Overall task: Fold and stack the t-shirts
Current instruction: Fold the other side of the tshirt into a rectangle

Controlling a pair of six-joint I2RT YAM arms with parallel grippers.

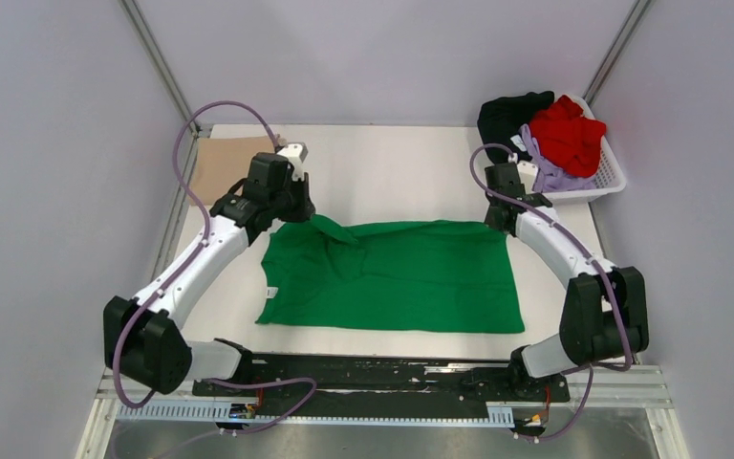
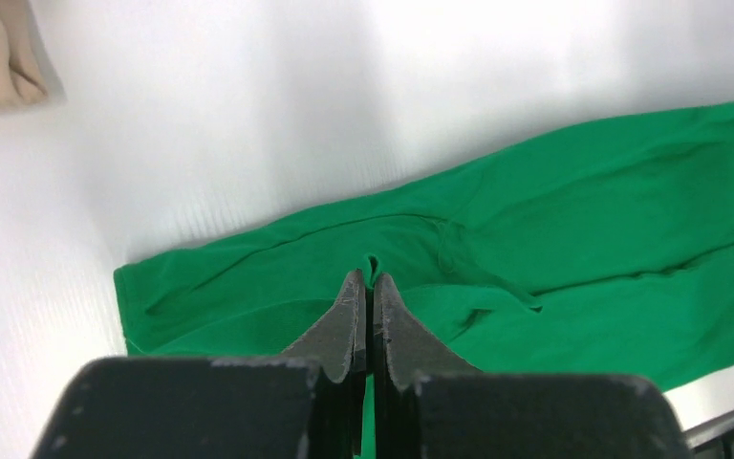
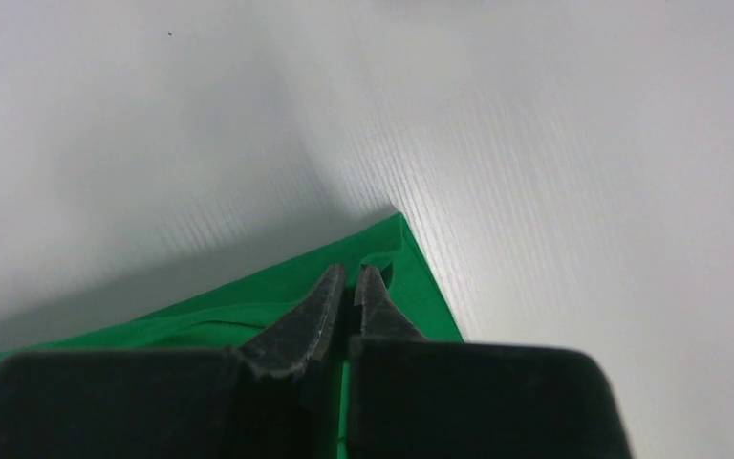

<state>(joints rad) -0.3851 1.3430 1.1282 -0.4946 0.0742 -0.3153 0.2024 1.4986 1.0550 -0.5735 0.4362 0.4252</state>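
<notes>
While clamped, left pincer (image 2: 364, 279) and right pincer (image 3: 352, 274) on green t-shirt (image 1: 411, 282)

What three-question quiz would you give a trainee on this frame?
1. Pick one. The green shirt is: A) bunched in a heap, B) spread on the table, C) lifted clear into the air.
2. True or false: the left gripper and the right gripper are both shut on the green shirt's far edge.
3. Fill in: the red shirt, black shirt and lavender shirt sit in the white ___.

Key: 1 B. 2 true. 3 basket.
</notes>
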